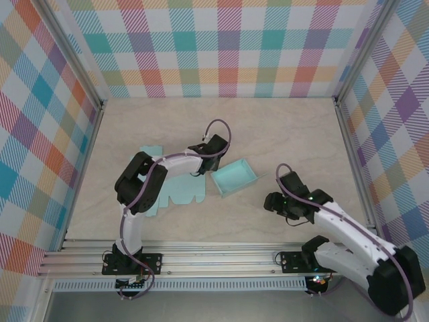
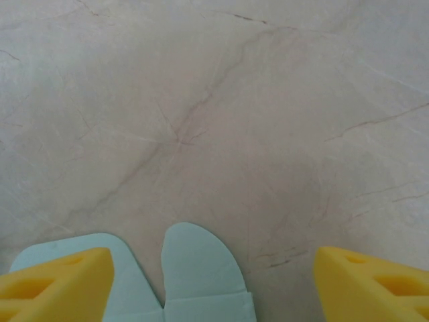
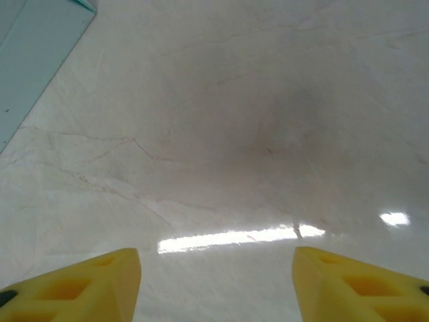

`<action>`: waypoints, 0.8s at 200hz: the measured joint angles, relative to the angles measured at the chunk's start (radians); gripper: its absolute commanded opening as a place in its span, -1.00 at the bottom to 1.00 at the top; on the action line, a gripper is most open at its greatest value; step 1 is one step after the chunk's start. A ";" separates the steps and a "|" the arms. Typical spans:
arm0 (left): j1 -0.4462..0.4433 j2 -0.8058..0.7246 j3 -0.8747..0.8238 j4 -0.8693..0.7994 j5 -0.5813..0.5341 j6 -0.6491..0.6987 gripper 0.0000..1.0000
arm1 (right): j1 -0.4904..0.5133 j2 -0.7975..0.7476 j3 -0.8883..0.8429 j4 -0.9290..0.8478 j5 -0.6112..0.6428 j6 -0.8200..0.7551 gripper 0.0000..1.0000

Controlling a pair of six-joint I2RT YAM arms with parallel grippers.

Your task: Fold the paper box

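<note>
1. Mint-green paper box (image 1: pixel 236 178) lies mid-tabletop (image 1: pixel 281 127). It is folded up into a shallow tray, and separate, unfolded cardboard lies flat under my left arm (image 1: pixel 144 181).
2. My left hand (image 2: pixel 214 287) is at the tray's left end, fingers (image 2: pixel 60 285) spread and gripping nothing. A rounded flap (image 2: pixel 198 258) lies on the tabletop between them.
3. My right hand (image 3: pixel 218 285) is spread open too, over bare tabletop to the right of the box and apart from it.
</note>
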 measured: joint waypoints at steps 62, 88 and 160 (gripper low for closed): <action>-0.036 -0.031 -0.053 -0.003 0.033 -0.002 0.23 | -0.007 0.272 0.025 0.306 -0.006 -0.007 0.06; -0.072 -0.067 -0.105 0.000 0.047 -0.023 0.20 | -0.024 0.349 0.069 0.373 -0.007 -0.026 0.00; -0.143 -0.193 -0.229 0.037 0.186 -0.143 0.14 | -0.146 0.521 0.204 0.485 -0.068 -0.148 -0.01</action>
